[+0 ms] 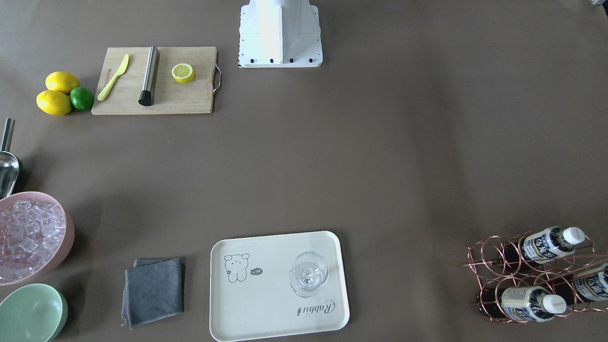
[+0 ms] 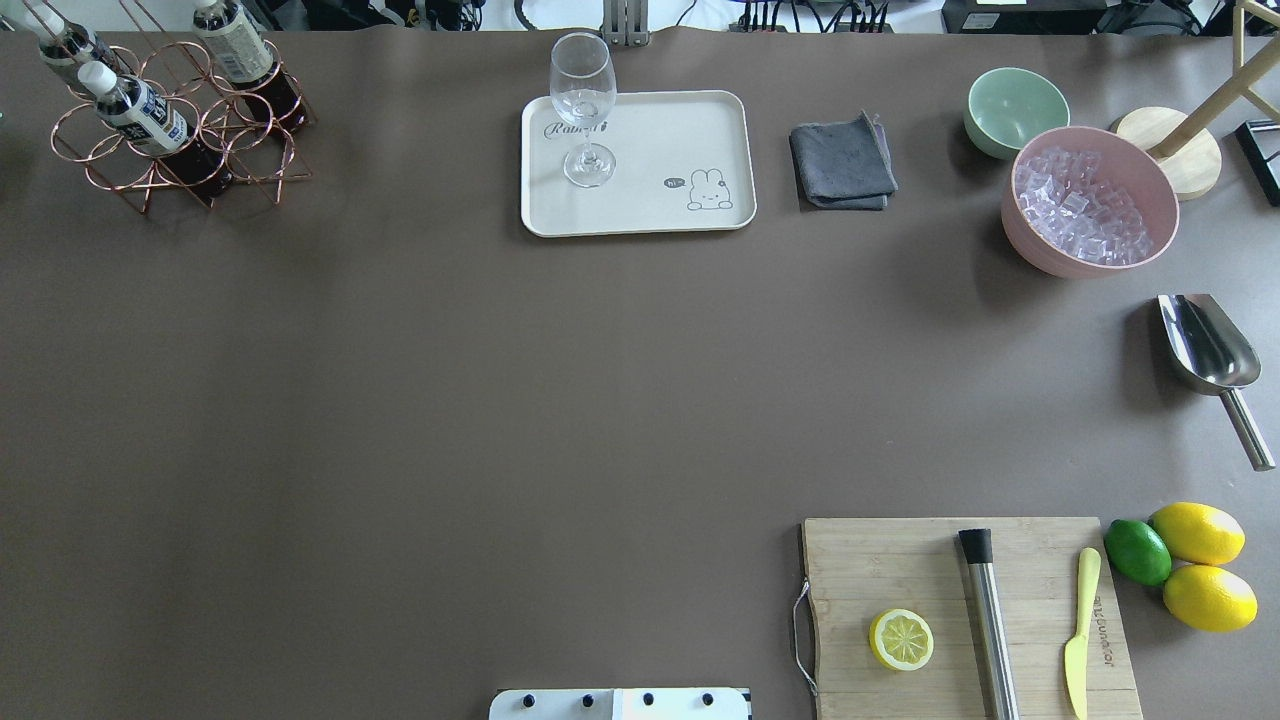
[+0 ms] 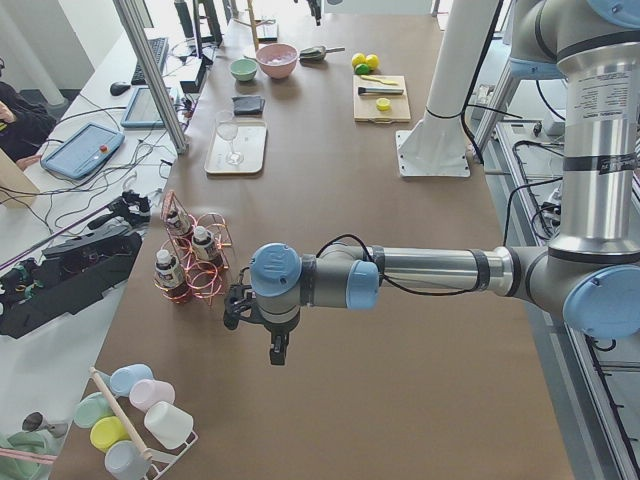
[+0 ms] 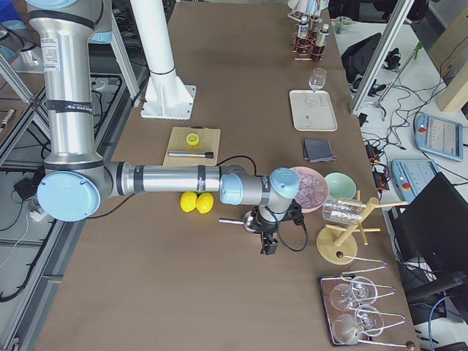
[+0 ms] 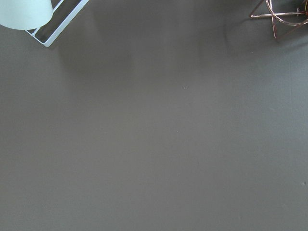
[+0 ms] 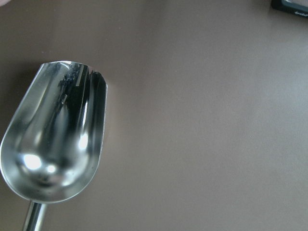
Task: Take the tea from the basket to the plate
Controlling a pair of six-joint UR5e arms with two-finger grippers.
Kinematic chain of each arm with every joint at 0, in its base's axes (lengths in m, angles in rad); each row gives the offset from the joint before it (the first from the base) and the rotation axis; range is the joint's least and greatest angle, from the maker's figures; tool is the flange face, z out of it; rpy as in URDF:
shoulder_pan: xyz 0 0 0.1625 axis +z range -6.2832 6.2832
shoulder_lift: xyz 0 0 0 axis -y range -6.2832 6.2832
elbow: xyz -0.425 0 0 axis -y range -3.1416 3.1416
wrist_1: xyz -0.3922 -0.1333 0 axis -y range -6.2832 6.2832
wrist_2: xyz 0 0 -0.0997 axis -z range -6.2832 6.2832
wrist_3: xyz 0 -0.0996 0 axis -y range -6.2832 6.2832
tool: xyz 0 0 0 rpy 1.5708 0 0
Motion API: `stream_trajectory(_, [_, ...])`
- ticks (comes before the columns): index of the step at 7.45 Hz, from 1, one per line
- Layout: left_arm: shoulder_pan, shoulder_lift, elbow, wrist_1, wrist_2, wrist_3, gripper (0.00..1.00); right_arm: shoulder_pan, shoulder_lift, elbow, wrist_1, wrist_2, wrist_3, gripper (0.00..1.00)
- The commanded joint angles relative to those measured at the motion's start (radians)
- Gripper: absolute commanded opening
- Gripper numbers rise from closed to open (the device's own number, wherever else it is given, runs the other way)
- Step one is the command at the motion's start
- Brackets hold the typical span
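Three tea bottles lie in a copper wire basket [image 1: 494,266] at the table's far left corner; one tea bottle [image 1: 532,303] is nearest the plate, and it also shows in the overhead view [image 2: 135,105]. The cream plate [image 1: 266,308] with a bear drawing holds an upright wine glass [image 1: 308,274]. My left gripper [image 3: 277,352] hangs over bare table just short of the basket [image 3: 195,270]; I cannot tell if it is open or shut. My right gripper [image 4: 268,247] hangs above the metal scoop [image 6: 53,139]; I cannot tell its state either.
A folded grey cloth [image 2: 842,162], a mint-green bowl [image 2: 1015,108] and a pink bowl of ice [image 2: 1090,200] stand right of the plate. A cutting board [image 2: 960,610] with a lemon half, muddler and knife, plus lemons and a lime [image 2: 1138,551], sit near right.
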Motion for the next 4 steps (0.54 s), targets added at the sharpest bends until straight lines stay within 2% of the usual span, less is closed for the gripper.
stream_trajectory(1, [-0.002, -0.035, 0.001, -0.004, 0.001, 0.002, 0.98, 0.022, -0.004, 0.005, 0.0, 0.004, 0.0, 1.0])
stream_trajectory(3, [-0.007, -0.037, -0.023, -0.005, 0.009, 0.018, 0.98, 0.031, -0.001, 0.008, 0.0, 0.004, 0.0, 1.0])
stream_trajectory(4, [-0.03, -0.031, -0.019, -0.004, 0.02, 0.115, 0.98, 0.044, -0.001, 0.017, 0.001, 0.004, 0.0, 1.0])
